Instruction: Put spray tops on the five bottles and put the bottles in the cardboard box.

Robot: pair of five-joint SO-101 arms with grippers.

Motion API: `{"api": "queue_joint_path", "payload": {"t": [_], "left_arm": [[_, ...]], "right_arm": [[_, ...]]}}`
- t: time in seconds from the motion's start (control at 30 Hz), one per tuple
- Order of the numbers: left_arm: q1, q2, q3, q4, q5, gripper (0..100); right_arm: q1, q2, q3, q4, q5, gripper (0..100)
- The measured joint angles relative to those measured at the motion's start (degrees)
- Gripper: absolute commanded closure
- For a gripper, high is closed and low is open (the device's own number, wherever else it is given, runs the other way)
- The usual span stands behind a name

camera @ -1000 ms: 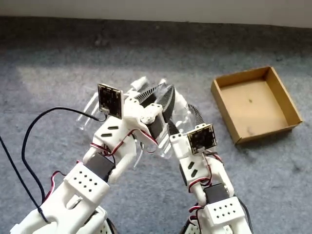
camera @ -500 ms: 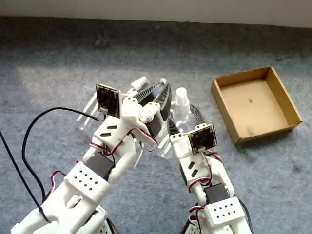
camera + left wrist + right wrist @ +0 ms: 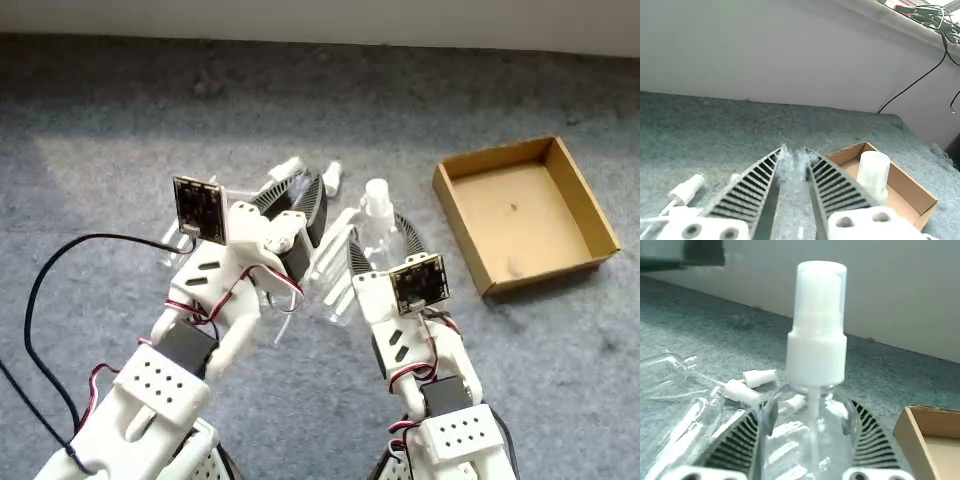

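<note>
Worktop [image 3: 100,120]: grey, nubby felt covering.
Spare bottles [image 3: 670,370]: clear plastic, lying uncapped left of centre, beside loose white tops [image 3: 760,376].
Left claw [image 3: 795,151]: ribbed black fingers, shut, drawn back from the bottle; capping looks done.
Right claw [image 3: 807,412]: clenched on upright clear bottle [image 3: 805,440], mid-worktop; white cylindrical spray top [image 3: 817,325] now seated.
Cardboard box [image 3: 455,215]: shallow, empty, toward the right edge; boxing likely next.

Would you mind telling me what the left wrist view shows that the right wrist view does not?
The left wrist view offers the left tool, shut and empty, plus a black cable against the wall. The right wrist view offers the right tool shut on the clear bottle, plus capless bottles lying on the carpet. Both show that bottle's spray top, loose spray tops and the cardboard box.
</note>
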Motion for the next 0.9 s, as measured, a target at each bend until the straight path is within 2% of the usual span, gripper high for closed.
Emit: {"api": "queue_joint_path", "payload": {"t": [0.13,0.2,0.37,0.53,0.73,0.9], "left_arm": [[-0.26,-10.02,0.09,12.04,-10.9,99],[-0.79,-14.68,0.09,18.2,-13.89,99],[-5.01,-24.26,0.09,31.47,-14.86,99],[-7.82,-32.7,0.09,45.01,-14.86,99],[-8.0,-44.48,0.09,60.75,-14.86,99],[-8.09,-44.66,2.73,65.41,-14.86,99]], "right_arm": [[4.13,0.0,0.0,2.2,0.0,88.2],[4.92,0.0,0.0,6.42,0.0,88.2],[5.63,0.09,-6.59,22.07,0.0,88.2],[5.8,0.09,-18.2,31.21,0.0,88.2],[11.52,0.0,-26.99,33.58,0.0,87.9],[15.82,0.0,-30.24,33.58,0.0,87.8]]}}
